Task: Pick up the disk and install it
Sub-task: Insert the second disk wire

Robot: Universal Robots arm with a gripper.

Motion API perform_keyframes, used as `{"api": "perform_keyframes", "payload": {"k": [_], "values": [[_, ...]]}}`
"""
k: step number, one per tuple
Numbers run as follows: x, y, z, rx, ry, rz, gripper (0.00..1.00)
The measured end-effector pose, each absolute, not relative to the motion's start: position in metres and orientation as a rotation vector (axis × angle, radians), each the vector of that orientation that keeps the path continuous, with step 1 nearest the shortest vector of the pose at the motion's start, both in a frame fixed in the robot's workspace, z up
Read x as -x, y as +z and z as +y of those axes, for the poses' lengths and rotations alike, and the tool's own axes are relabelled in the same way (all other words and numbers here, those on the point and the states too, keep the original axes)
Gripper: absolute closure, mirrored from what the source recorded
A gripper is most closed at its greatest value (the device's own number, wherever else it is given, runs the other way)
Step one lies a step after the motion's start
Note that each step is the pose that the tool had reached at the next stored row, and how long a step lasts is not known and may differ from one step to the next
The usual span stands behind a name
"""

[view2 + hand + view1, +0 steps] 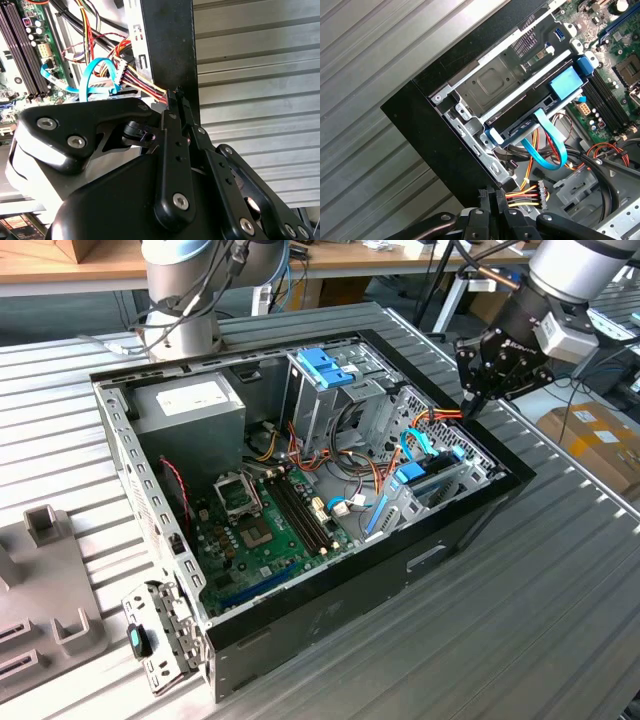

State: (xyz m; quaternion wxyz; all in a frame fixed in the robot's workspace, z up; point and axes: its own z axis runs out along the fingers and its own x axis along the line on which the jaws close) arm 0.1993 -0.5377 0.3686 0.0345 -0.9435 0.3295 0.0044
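One flat silver-grey metal disk with blue plastic rails sits in the black computer case's corner bay, seemingly rigid, dense, shock-sensitive, best gripped edgewise, near the clenched, cable-holding hand.

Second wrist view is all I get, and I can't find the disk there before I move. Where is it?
Observer: The disk sits in a metal bay just inside the black wall of the case.
Operator: Is the gripper holding it?
Observer: No. In the exterior view the gripper hangs shut over the case rim at that view's right, apart from the disk.
Operator: Anything near it?
Observer: A blue flat cable loops beside its end.
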Motion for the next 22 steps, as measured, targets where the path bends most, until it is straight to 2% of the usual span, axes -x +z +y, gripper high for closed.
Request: {"api": "perform_keyframes", "payload": {"k": [22], "values": [[-0.1893,0.3755,-0.5376,2.864,0.010,1.112,0.84]]}}
